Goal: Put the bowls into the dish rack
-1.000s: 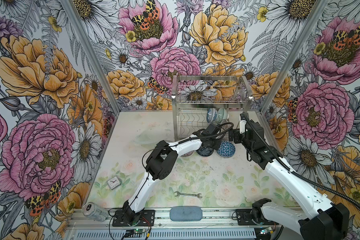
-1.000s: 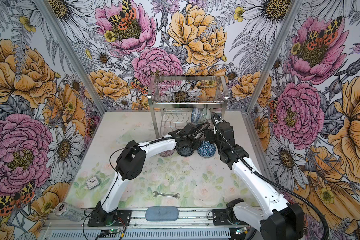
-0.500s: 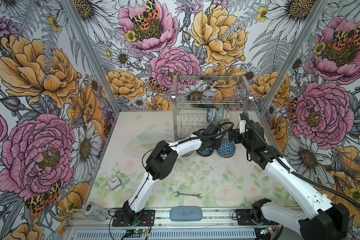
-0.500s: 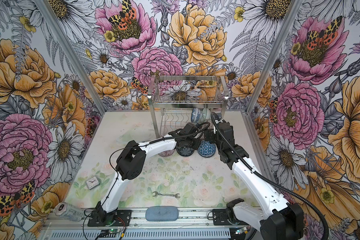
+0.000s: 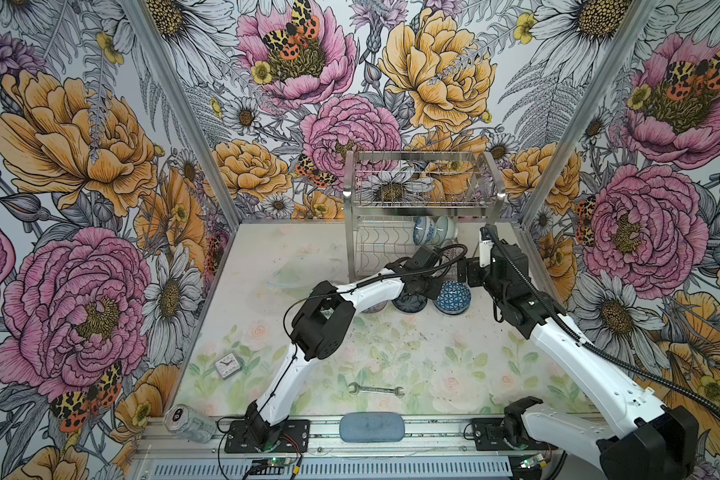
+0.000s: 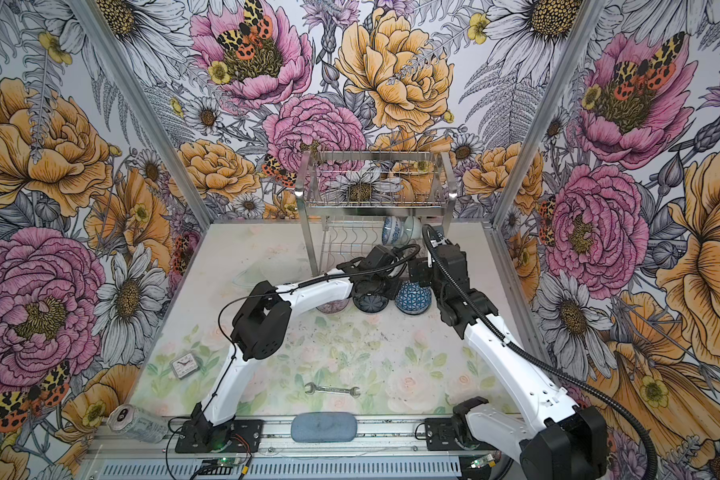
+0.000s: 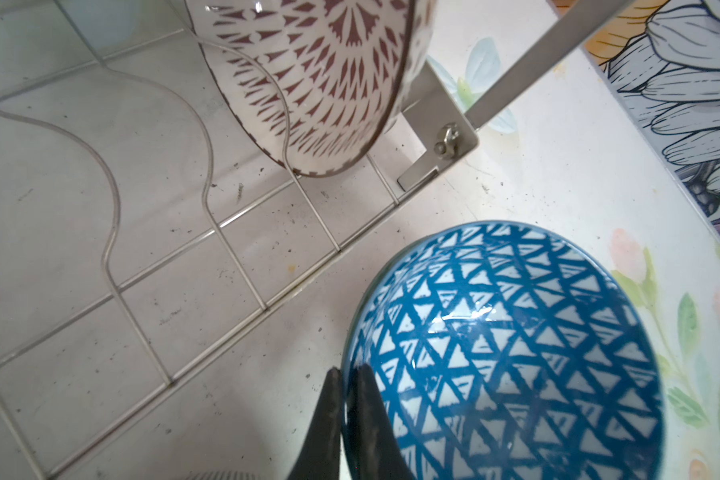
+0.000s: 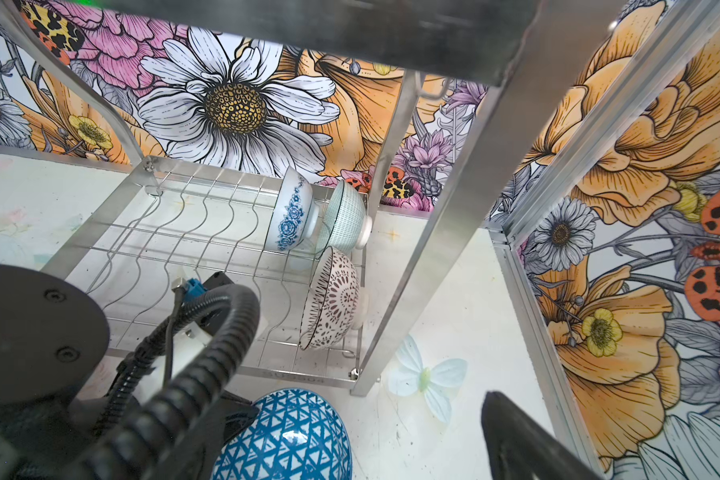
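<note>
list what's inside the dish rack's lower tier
Three bowls stand on edge: blue floral bowl, pale green bowl, red-patterned bowl. The left arm's cable hides part of the dish rack.

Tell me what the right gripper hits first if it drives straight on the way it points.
Probably the dish rack's front leg, near its foot, dead ahead of the open right gripper. The blue triangle-patterned bowl lies just beside that line; depth is unclear.

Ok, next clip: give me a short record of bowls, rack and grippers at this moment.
Dish rack lower tier: blue floral bowl, pale green bowl, red-patterned bowl, on edge
Outside rack: blue triangle bowl, dark bowl, third bowl partly hidden under left arm
Left gripper: shut on blue triangle bowl's rim
Right gripper: open, empty
</note>
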